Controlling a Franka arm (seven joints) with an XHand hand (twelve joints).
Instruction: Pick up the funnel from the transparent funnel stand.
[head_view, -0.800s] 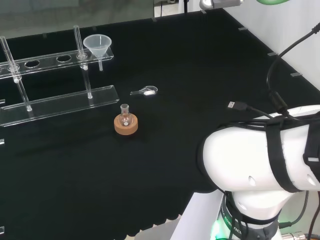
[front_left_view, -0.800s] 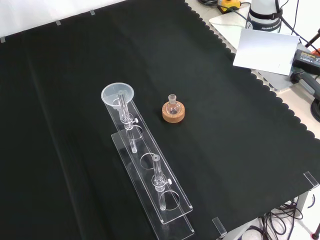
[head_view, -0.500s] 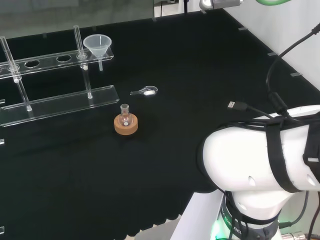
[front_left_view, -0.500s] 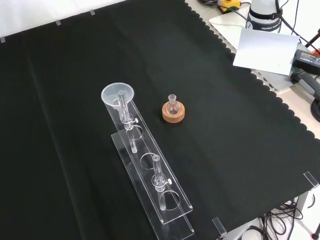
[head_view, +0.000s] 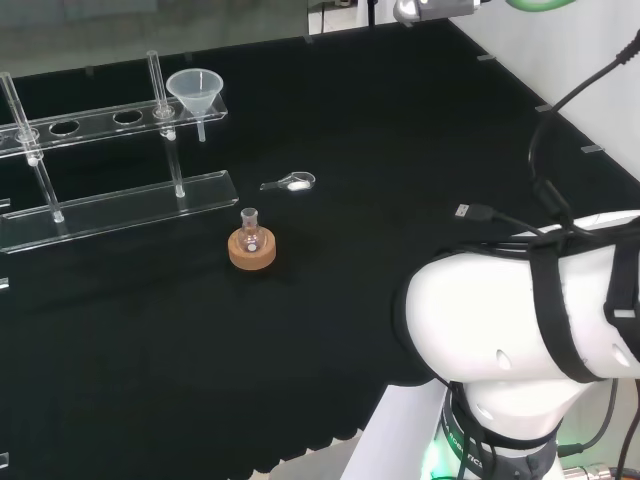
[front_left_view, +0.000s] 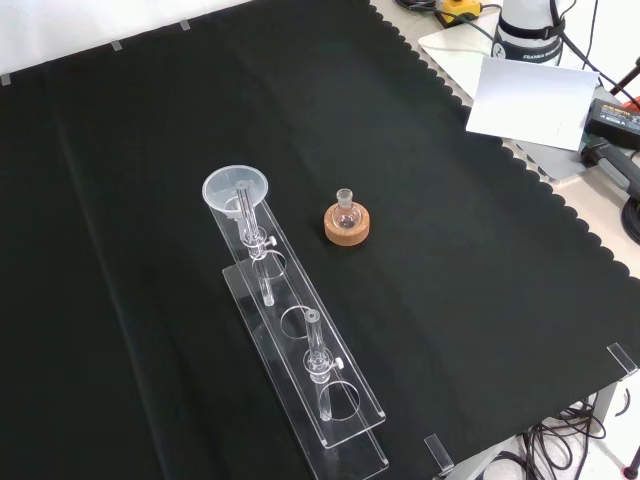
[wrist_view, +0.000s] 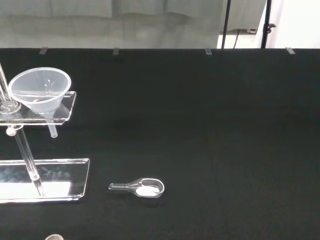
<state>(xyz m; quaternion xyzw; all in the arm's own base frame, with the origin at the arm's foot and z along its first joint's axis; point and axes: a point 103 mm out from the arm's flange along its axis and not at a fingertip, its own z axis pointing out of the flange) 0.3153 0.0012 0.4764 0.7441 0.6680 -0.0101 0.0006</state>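
The funnel (head_view: 196, 92) sits mouth up in the end hole of the transparent funnel stand (head_view: 110, 195), at the right end of the upper shelf in the head view and at the far end of the rack in the front view (front_left_view: 237, 192). Its short stem hangs down through the shelf, clear of the base plate below. In the wrist view the funnel (wrist_view: 40, 90) rests in the shelf's last hole, its stem poking out underneath.

The stand is a clear base plate with a holed shelf carried above it on 2 thin upright rods.

Just beside the stand, a small round flask (head_view: 250, 235) stands upright in a cork ring (head_view: 252, 250) on the black cloth (head_view: 400, 150). Near it lies a small clear scoop (head_view: 291, 183) holding what looks like a little white powder, though that is hard to make out.

The arm's white links (head_view: 520, 340) stand at the right of the head view. Whether the hand's fingers are apart or together cannot be told.
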